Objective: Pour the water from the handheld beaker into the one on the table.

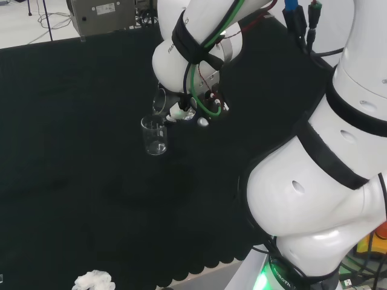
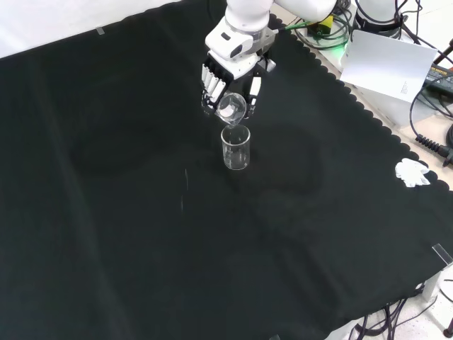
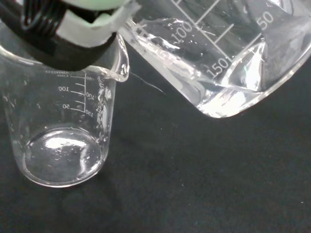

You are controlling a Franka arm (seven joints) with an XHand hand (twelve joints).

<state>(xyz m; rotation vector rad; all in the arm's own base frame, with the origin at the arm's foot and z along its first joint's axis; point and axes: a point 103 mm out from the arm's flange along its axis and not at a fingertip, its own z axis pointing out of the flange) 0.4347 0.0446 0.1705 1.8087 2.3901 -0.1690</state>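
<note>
In my front view the left half of the black cloth [image 2: 106, 177] lies bare; moving right, I have the hand [image 2: 228, 67] near the middle top, fingers curled round the handheld beaker [image 2: 232, 107], which is tipped partly over with its lip lowered toward the beaker on the table [image 2: 236, 147]. That one stands upright just below and in front of the hand. Further right, a crumpled white wad [image 2: 413, 172] sits near the cloth's scalloped edge, well apart from the work.

In the wrist view the standing beaker looks empty apart from droplets, while water is pooled toward the base of the tilted one, so I judge the pour is only beginning. From there the lip looks to be at the standing beaker's opening. I'd keep the lip at the opening while tilting more, and rotate slowly so the stream stays thin and doesn't run down the outside wall
</note>
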